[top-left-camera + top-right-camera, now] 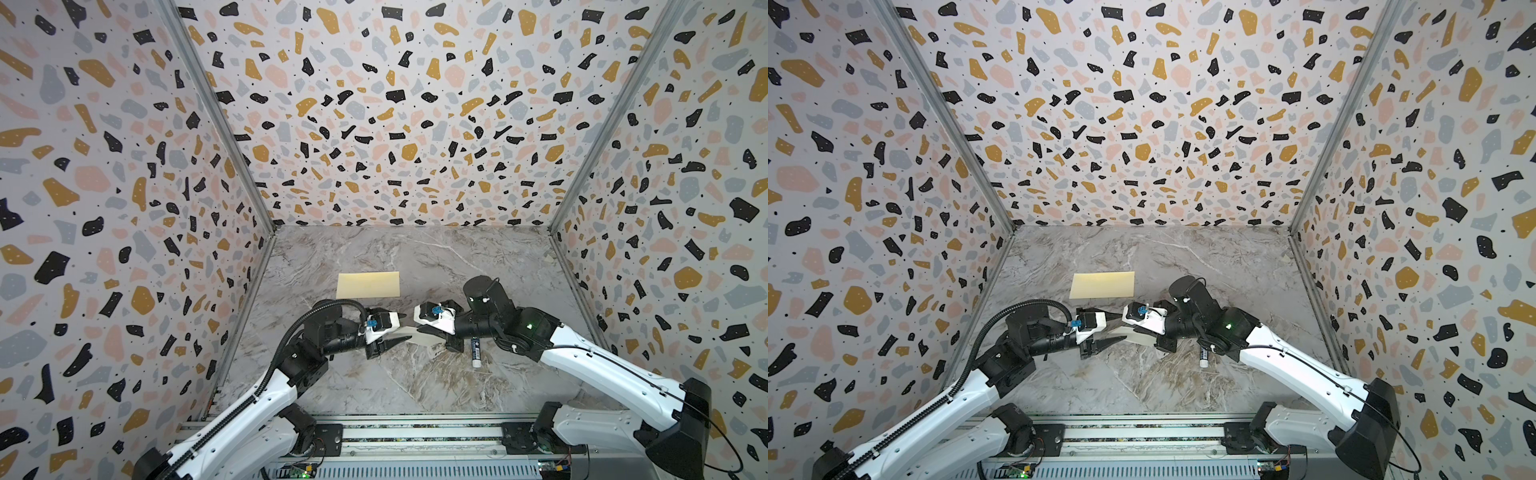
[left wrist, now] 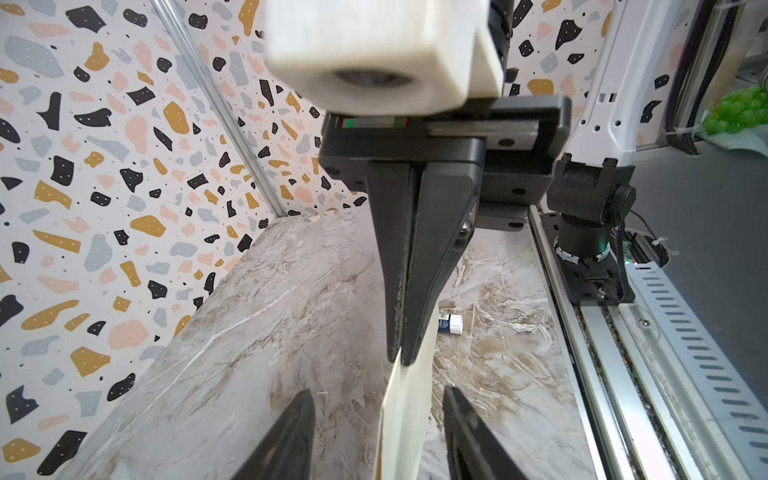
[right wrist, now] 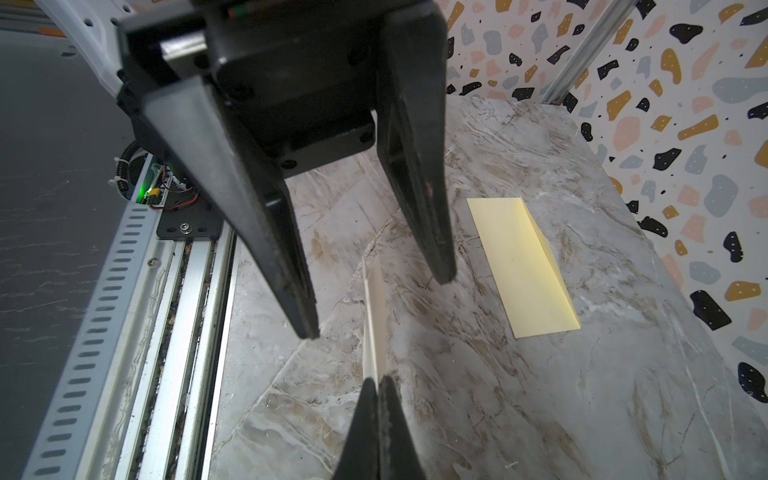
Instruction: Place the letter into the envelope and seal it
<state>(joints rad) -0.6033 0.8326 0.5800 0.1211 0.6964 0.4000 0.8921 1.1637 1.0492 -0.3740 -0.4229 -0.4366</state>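
1. The right tool (image 3: pixel 380 384) was pinched shut on one end of the folded letter (image 3: pixel 374 316), holding it edge-up above the bench (image 1: pixel 374 374), just below centre in both top views.
2. The left tool (image 1: pixel 405 326) stood open, its fingers (image 3: pixel 291 270) on either side of the letter's free end, with a gap on each side.
3. The envelope (image 1: pixel 368 284) lay flat on the bench, just above both tools in the frame and apart from them.
4. A small white-capped tube (image 1: pixel 476 351) lay under the right arm.
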